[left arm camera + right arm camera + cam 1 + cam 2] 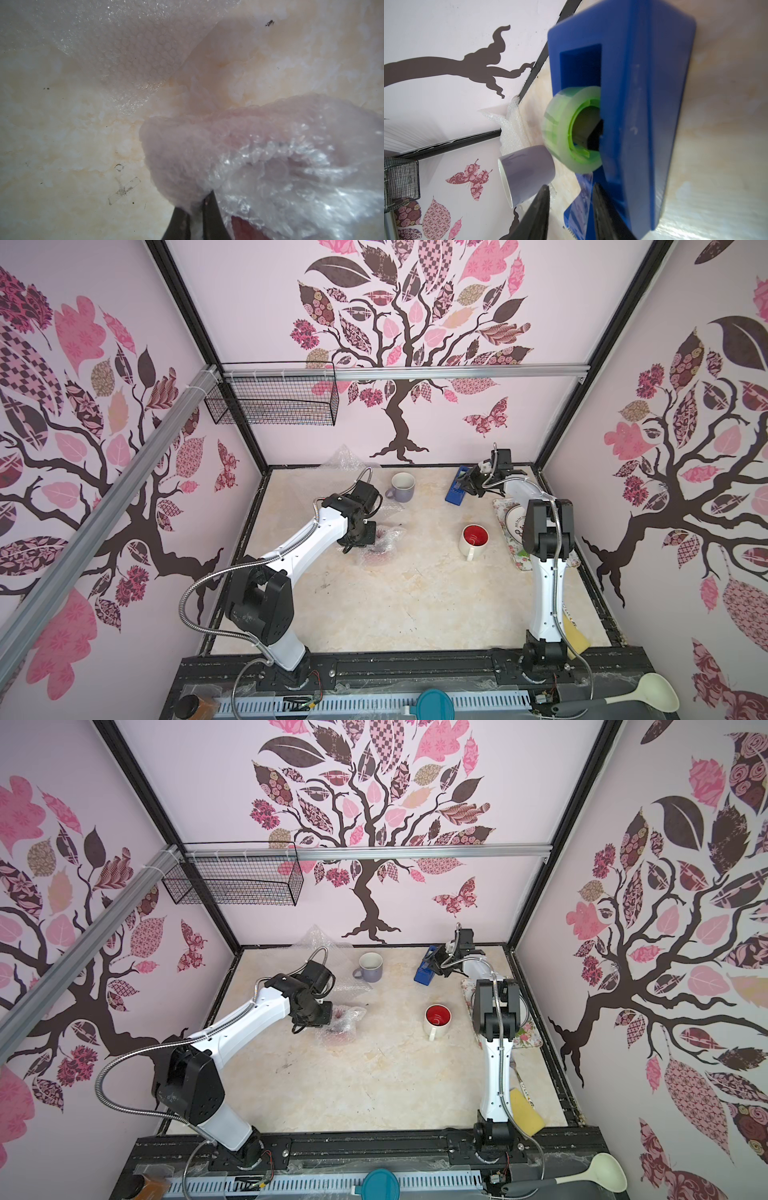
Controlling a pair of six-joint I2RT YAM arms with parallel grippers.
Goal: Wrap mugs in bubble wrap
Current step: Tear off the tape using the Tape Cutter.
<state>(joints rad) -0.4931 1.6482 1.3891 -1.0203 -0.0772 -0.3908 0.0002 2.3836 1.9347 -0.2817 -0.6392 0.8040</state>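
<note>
A red mug lies bundled in bubble wrap at the table's left middle. My left gripper is shut on a fold of that bubble wrap. A lavender mug stands upright at the back, and a white mug with a red inside stands right of centre. More bubble wrap lies at the back wall, and a flat sheet lies beside the bundle. My right gripper is open at the cutter end of the blue tape dispenser, with the loose tape strip between its fingers.
A floral tray holding a plate lies along the right edge, partly under the right arm. A yellow sponge sits at the front right. A wire basket hangs on the back wall. A ladle and a teal lid rest on the front ledge.
</note>
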